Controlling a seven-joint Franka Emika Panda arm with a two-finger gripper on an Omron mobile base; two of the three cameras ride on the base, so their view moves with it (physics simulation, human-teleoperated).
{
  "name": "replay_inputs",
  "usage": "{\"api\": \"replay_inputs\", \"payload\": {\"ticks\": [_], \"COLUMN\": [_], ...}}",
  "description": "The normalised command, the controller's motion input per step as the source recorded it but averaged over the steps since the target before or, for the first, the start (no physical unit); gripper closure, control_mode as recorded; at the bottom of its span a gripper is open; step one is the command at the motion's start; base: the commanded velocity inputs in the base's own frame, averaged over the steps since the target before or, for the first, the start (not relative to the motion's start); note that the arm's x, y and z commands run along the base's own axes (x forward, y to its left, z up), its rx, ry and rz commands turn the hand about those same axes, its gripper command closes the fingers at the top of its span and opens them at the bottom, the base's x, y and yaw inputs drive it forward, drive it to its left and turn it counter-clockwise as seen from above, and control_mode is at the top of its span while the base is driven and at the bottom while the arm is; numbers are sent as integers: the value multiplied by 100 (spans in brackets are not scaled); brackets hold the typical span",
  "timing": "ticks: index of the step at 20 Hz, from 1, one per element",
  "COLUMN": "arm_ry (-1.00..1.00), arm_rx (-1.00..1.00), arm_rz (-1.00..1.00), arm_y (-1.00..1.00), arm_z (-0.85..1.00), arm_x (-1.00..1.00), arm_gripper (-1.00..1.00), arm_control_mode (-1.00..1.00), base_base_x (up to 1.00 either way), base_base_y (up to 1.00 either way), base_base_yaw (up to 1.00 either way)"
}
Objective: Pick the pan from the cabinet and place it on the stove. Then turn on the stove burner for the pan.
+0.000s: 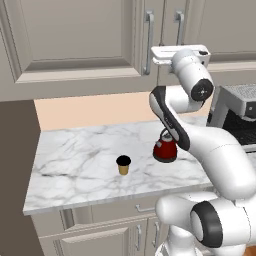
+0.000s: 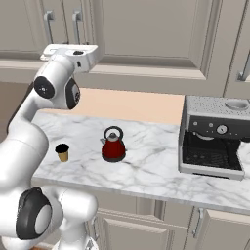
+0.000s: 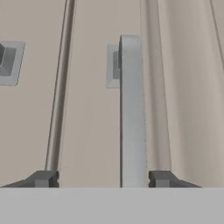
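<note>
— Between the claw (image 3: 103, 178) tips, what do you see?
— The cabinet's (image 1: 75, 40) vertical bar handle (image 3: 132, 109), straight ahead and a bit nearer the right-hand tip than the other. The fingertips (image 3: 43, 178) stand on either side of it with a gap to each, so the claw is spread and clasps nothing.
— And the door itself?
— Flat taupe panel right behind the bar, door shut. A second handle's mounting plate (image 3: 8, 61) sits off to the far side, past the seam between the two doors.
— Where is the pan?
— Can't tell; nothing of it is visible with the door closed.
— Room around the claw?
— From the base views it is raised up at the handle (image 1: 148, 42), close against the cabinet front. Well below it lies the marble counter (image 1: 75, 155), with a red kettle (image 1: 165, 147) almost underneath and a small cup (image 1: 123, 164) further out. A coffee machine (image 2: 215, 136) stands apart along the counter, well clear.
</note>
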Motion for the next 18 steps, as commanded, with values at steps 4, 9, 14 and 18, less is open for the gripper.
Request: {"api": "replay_inputs", "payload": {"ticks": [4, 9, 14, 18], "arm_ry": [2, 4, 3, 0], "arm_rx": [0, 0, 0, 0], "arm_rz": [-1, 0, 2, 3], "arm_y": [6, 9, -10, -29], "arm_z": [0, -4, 2, 26], "arm_x": [0, 0, -22, -65], "arm_gripper": [100, 100, 100, 100], "arm_control_mode": [-100, -100, -100, -100], "base_base_x": [0, 0, 0, 0], "base_base_y": [0, 0, 0, 0], "base_base_yaw": [0, 0, 0, 0]}}
